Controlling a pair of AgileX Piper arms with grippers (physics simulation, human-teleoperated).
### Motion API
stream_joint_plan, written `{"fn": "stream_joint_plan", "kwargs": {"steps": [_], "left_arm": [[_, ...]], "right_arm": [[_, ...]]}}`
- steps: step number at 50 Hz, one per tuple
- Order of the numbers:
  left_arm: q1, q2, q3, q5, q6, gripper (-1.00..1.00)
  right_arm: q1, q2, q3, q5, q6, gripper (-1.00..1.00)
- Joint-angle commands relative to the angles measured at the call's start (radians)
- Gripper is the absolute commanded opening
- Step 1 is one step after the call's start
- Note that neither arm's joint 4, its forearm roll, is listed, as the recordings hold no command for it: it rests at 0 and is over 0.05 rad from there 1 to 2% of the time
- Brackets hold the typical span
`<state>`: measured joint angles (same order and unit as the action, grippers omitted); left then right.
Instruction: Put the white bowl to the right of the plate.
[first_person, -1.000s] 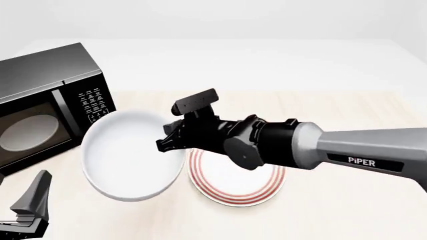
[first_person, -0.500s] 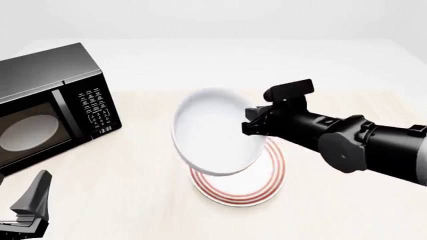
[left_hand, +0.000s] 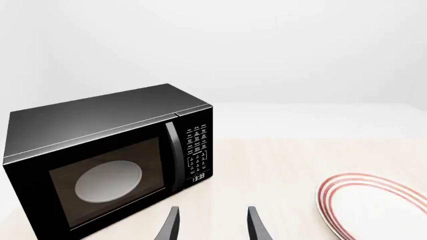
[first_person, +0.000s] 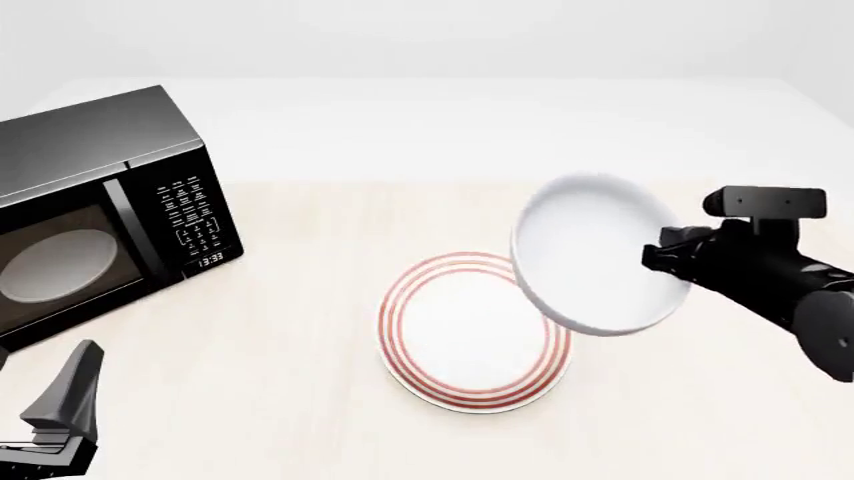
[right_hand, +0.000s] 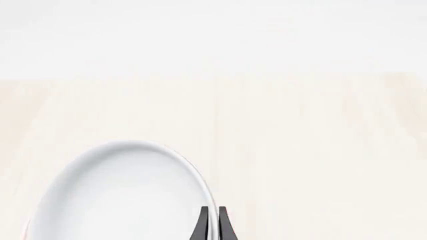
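Aloft, right pincer (right_hand: 212, 220) clamps white bowl (first_person: 597, 265) by its rim — tilted, overlapping plate (first_person: 467, 335).

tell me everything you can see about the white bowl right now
The white bowl is plain, glossy, deep and round, with no markings. It is held off the table, tilted, its opening facing the front camera. The right gripper is shut on its rim at the bowl's right edge. In the front view it overlaps the plate's upper right rim; nothing else touches it.
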<state>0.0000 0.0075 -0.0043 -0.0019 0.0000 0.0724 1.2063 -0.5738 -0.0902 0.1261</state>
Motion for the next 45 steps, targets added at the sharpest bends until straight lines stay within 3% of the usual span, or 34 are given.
{"fn": "stream_joint_plan", "kwargs": {"steps": [1,6,25,29,45], "left_arm": [[0.0,0.0,0.0,0.0,0.0,1.0],[0.0,0.0,0.0,0.0,0.0,1.0],[0.0,0.0,0.0,0.0,0.0,1.0],[0.0,0.0,0.0,0.0,0.0,1.0],[0.0,0.0,0.0,0.0,0.0,1.0]], "right_arm": [[-0.189,-0.034,0.086,-0.037,0.011,-1.0],[-0.274,-0.015,0.132,-0.071,-0.005,-1.0],[-0.447,0.031,0.221,-0.147,-0.006,-1.0],[-0.49,0.056,0.216,-0.147,-0.049,-1.0],[-0.573,0.156,0.214,-0.206,-0.067,-1.0]]}}
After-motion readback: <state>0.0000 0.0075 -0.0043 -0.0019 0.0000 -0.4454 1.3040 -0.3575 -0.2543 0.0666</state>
